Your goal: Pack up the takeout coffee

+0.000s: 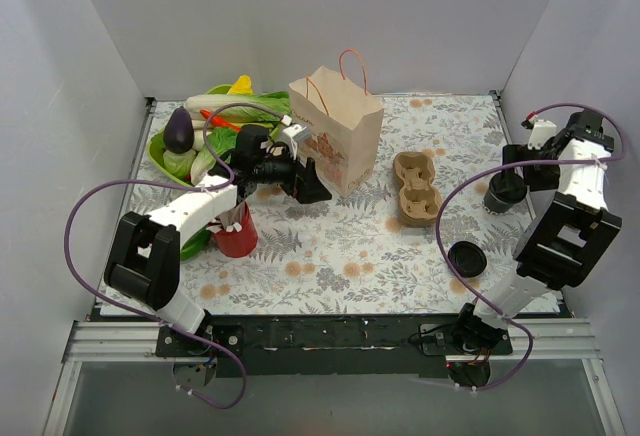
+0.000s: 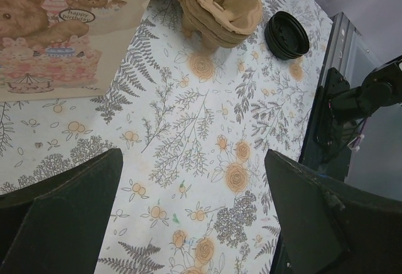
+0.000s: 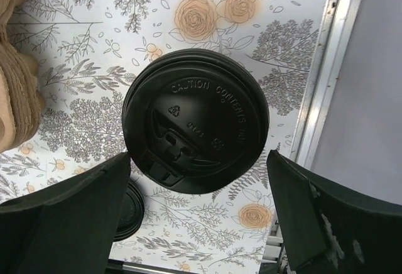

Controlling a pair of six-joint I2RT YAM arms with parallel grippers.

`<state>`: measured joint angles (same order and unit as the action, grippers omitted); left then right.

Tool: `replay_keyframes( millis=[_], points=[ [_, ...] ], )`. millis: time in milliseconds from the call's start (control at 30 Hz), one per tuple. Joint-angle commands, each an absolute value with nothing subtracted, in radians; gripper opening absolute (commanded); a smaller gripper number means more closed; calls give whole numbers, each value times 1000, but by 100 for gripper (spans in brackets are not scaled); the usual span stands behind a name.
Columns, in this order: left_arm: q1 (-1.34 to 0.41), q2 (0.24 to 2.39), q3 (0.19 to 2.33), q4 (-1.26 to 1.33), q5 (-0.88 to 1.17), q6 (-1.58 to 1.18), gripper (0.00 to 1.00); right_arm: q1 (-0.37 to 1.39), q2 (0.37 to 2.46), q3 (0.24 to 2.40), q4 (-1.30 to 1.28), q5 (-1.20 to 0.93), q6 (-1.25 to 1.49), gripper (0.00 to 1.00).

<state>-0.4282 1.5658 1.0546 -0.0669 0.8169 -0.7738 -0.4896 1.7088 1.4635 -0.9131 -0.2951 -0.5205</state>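
The takeout coffee [image 3: 195, 123], capped with a round black lid, is seen standing on the flowered tabletop [image 3: 207, 10] directly under the right gripper [image 3: 198, 158]. The gripper's two fingers [image 3: 63, 217] are spread wide, one on either side of the lid. Whether either finger touches the cup cannot be told.

In the overhead view the cup [image 1: 503, 192] is partly covered by the right gripper [image 1: 515, 171]. A cardboard carrier [image 1: 416, 188] lies near that gripper, on its left-arm side. A loose lid [image 1: 466, 258] rests nearer the arm bases, apart from both cup and carrier.

The left gripper [image 1: 305, 181] is held above the tabletop just in front of a paper bag [image 1: 335, 131], well apart from the coffee. Its wrist camera shows the gripper [image 2: 193, 154] spread and holding nothing. Bare flowered cloth lies below it, the bear-printed bag [image 2: 56, 29] stands ahead on one side, and the carrier [image 2: 217, 4] and loose lid [image 2: 287, 34] lie beyond.
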Motion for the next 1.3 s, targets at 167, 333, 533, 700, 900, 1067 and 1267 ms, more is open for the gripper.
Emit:
replay_keyframes(
  millis=[167, 333, 533, 700, 900, 1067, 1267],
  points=[
    [-420, 1571, 1158, -96, 793, -726, 98, -462, 1552, 1569, -893, -235, -477, 98],
    [-417, 1562, 1212, -153, 759, -684, 98, -298, 1513, 1563, -880, -279, -457, 98],
    [-414, 1533, 1256, -230, 719, -646, 98, -65, 1594, 1549, -870, -399, -286, 83],
    [-416, 1474, 1223, -265, 678, -615, 98, 93, 1681, 1554, -867, -331, -178, 72],
    [-417, 1410, 1172, -268, 632, -609, 98, 205, 1772, 1560, -841, -193, -88, 74],
    [-416, 1404, 1170, -281, 618, -597, 98, 227, 1821, 1577, -835, -103, -57, 71],
    [-417, 1417, 1170, -279, 624, -603, 98, 229, 1825, 1574, -824, -61, -49, 69]
  ],
)
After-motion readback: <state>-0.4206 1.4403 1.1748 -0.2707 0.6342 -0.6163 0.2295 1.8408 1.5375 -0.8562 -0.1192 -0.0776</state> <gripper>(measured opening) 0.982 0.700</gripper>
